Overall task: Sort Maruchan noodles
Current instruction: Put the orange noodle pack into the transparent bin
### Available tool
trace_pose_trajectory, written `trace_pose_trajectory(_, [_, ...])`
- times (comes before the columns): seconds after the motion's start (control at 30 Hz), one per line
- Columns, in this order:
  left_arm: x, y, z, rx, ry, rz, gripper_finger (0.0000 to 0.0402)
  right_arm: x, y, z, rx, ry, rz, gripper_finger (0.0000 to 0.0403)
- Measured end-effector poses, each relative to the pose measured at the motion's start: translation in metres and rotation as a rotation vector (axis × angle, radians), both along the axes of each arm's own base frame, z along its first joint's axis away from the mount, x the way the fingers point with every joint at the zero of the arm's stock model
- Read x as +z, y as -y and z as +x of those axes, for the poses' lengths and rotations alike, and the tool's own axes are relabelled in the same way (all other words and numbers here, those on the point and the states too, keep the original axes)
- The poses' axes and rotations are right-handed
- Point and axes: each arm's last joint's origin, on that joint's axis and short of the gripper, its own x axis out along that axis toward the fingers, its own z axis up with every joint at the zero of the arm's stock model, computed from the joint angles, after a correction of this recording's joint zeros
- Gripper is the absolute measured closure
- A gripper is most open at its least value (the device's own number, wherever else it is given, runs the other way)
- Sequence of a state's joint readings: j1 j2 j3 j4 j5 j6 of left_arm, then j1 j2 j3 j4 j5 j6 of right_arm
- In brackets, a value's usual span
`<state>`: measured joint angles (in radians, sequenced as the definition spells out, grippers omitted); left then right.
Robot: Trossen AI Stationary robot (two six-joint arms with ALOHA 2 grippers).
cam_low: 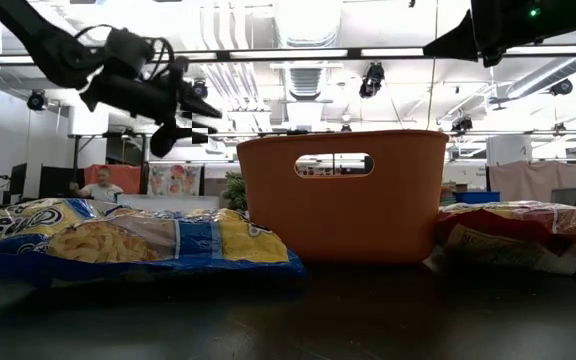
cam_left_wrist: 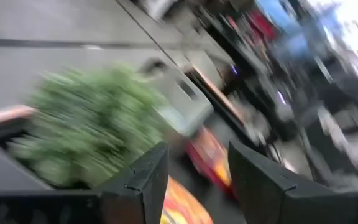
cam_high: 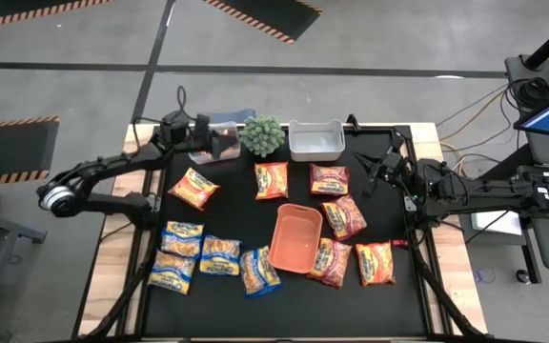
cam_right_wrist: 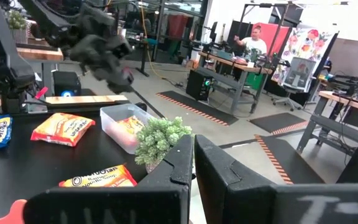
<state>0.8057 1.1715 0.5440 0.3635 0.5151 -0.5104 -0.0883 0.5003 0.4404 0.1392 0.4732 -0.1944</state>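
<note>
Flat crinkly Maruchan noodles (cam_high: 194,188) around rectangular orange plastic tray (cam_high: 294,238)

We see an orange tray (cam_high: 294,237) standing open near the middle of the black table (cam_high: 284,305). Along the far edge sit a small green plant (cam_high: 263,135) and, just beside it, a clear bin (cam_high: 315,140). Beyond the table, a person (cam_right_wrist: 253,42) sits at a desk.
</note>
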Motion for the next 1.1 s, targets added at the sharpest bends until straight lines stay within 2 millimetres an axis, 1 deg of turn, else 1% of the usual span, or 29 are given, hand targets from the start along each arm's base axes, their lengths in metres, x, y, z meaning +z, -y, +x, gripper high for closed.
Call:
trace_pose_trajectory(0.1, [0.003,0.023,0.009,-0.105,-0.020,0.052,0.0267,0.003,0.000,0.000,0.001,0.015,0.010,0.0394])
trace_pose_trajectory(0.33, [0.017,0.078,0.031,-0.368,0.028,0.182,0.0277,0.006,0.000,0.000,0.001,0.034,0.012,0.0394])
trace_pose_trajectory(0.47, [0.013,0.104,0.038,-0.512,-0.002,0.266,0.0277,0.007,0.000,0.000,0.002,0.068,0.040,0.0394])
trace_pose_trajectory(0.57, [0.008,0.119,0.041,-0.593,-0.038,0.300,0.0277,0.006,0.000,0.001,0.004,0.100,0.100,0.0394])
trace_pose_trajectory(0.63, [0.004,0.125,0.043,-0.596,-0.078,0.303,0.0277,0.004,0.000,0.003,0.005,0.126,0.166,0.0394])
trace_pose_trajectory(0.8, [-0.008,0.130,0.043,-0.534,-0.211,0.314,0.0277,-0.019,0.001,0.016,-0.008,0.126,0.363,0.0394])
trace_pose_trajectory(0.93, [-0.013,0.131,0.042,-0.541,-0.269,0.322,0.0277,-0.030,0.002,0.029,-0.031,0.097,0.429,0.0394])
trace_pose_trajectory(1.0, [-0.014,0.131,0.041,-0.554,-0.281,0.350,0.0277,-0.026,0.003,0.036,-0.030,0.120,0.432,0.0394])
trace_pose_trajectory(1.1, [-0.014,0.131,0.041,-0.579,-0.282,0.436,0.0277,-0.019,0.005,0.047,-0.038,0.123,0.449,0.0394])
